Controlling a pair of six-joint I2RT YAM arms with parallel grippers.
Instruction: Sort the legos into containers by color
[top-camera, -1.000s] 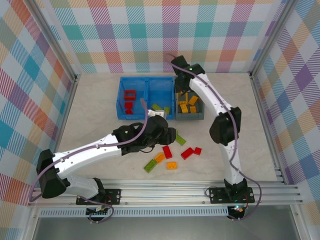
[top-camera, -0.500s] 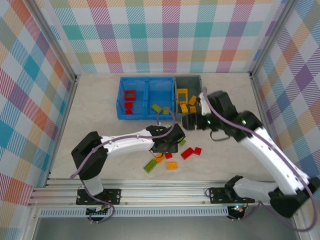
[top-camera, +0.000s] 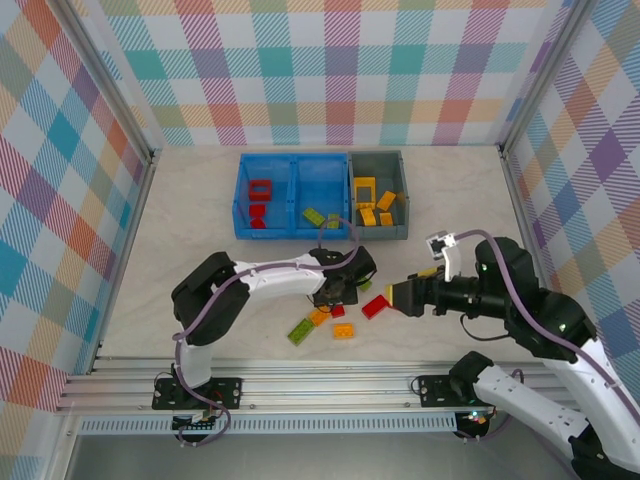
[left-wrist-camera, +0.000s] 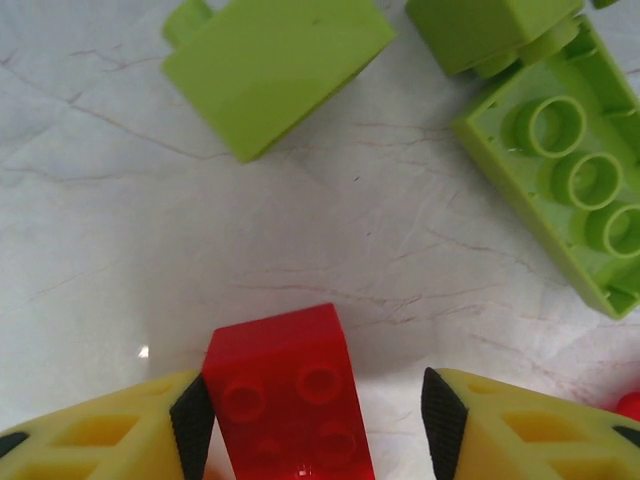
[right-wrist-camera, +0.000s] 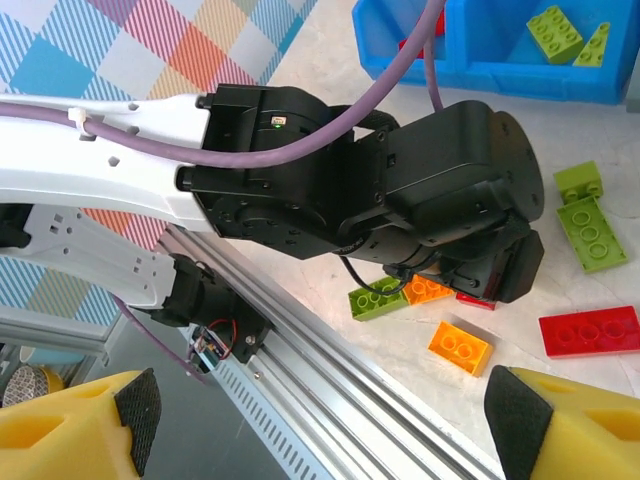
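My left gripper (top-camera: 338, 297) is low over the loose legos, open, its jaws either side of a small red brick (left-wrist-camera: 290, 395). The left pad (left-wrist-camera: 192, 420) touches the brick; the right pad (left-wrist-camera: 438, 415) stands clear of it. Three lime bricks (left-wrist-camera: 275, 65) (left-wrist-camera: 560, 160) lie just beyond. My right gripper (top-camera: 405, 297) hovers wide open and empty beside a long red brick (top-camera: 375, 306). The blue bin (top-camera: 293, 157) holds red bricks (top-camera: 260, 190) on its left and green ones (top-camera: 315, 217) on its right. Inside the grey bin (top-camera: 378, 155) are yellow bricks (top-camera: 365, 190).
An orange brick (top-camera: 343, 331), a second orange one (top-camera: 318, 317) and a green brick (top-camera: 299, 331) lie near the front rail (top-camera: 330, 380). The left arm's black wrist (right-wrist-camera: 440, 200) hangs over these bricks, close to my right gripper (right-wrist-camera: 328, 420).
The right arm swung back from the grey bin to the front of the table and opened wide. The left gripper came down around the red brick, jaws narrowing.
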